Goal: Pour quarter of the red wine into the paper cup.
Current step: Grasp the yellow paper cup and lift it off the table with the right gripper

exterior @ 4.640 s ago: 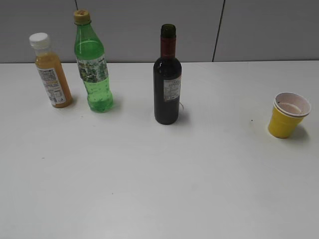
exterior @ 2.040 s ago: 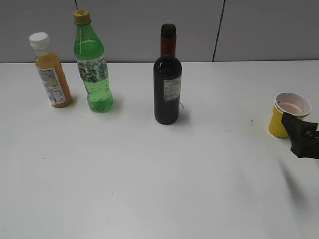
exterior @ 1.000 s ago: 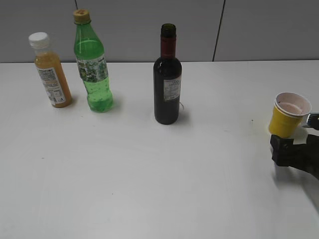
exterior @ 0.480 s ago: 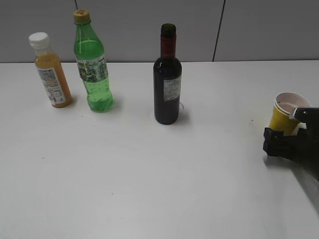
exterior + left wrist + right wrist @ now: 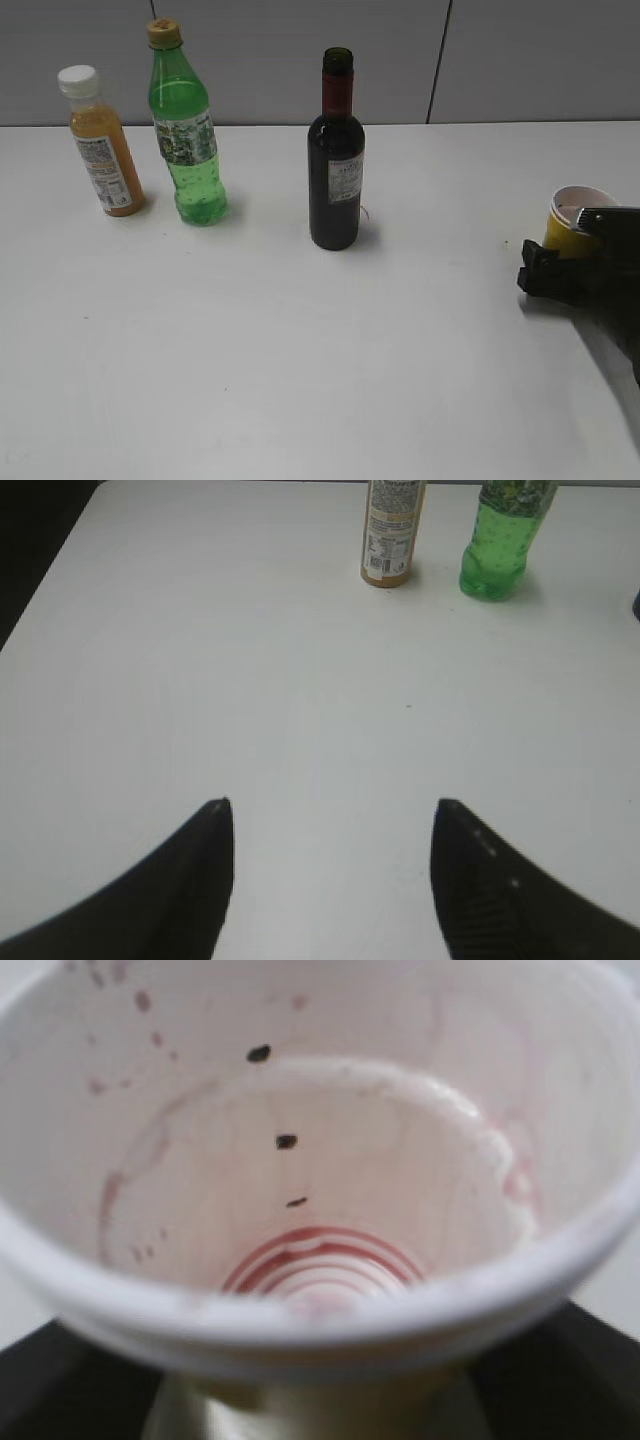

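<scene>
Right hand (image 5: 560, 268) at the yellow paper cup (image 5: 568, 218), far right of white worktop (image 5: 300, 350); grip state cannot be told. Left hand (image 5: 330, 825) spread apart, holding nothing. Red wine bottle (image 5: 335, 160) upright at centre, uncapped.

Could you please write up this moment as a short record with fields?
wine bottle: upright, open top, mid-table, untouched
paper cup: far right, upright, only reddish stains and dark specks inside
right gripper: at the cup; grip cannot be told
left gripper: open, empty, above bare table
juice bottle: far left, capped
green bottle: beside it, capped
</scene>
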Motion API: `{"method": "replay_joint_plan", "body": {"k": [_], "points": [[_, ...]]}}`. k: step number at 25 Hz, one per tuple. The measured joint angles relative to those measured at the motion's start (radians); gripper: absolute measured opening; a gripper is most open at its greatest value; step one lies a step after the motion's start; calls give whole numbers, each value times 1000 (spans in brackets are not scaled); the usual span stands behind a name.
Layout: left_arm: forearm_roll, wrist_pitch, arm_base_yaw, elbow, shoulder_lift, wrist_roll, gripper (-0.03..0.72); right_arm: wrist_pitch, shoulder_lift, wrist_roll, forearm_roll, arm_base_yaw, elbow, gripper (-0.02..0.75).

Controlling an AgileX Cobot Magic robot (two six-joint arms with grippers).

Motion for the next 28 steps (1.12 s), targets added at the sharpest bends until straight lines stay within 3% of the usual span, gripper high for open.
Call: {"method": "replay_joint_plan", "body": {"k": [18, 25, 28], "points": [[0, 0, 0, 0, 0, 1, 456, -1, 34, 0, 3, 0, -77, 567], [0, 0, 0, 0, 0, 1, 456, 2, 35, 0, 2, 0, -77, 458], [0, 0, 0, 0, 0, 1, 456, 2, 35, 0, -1, 0, -77, 452]]}}
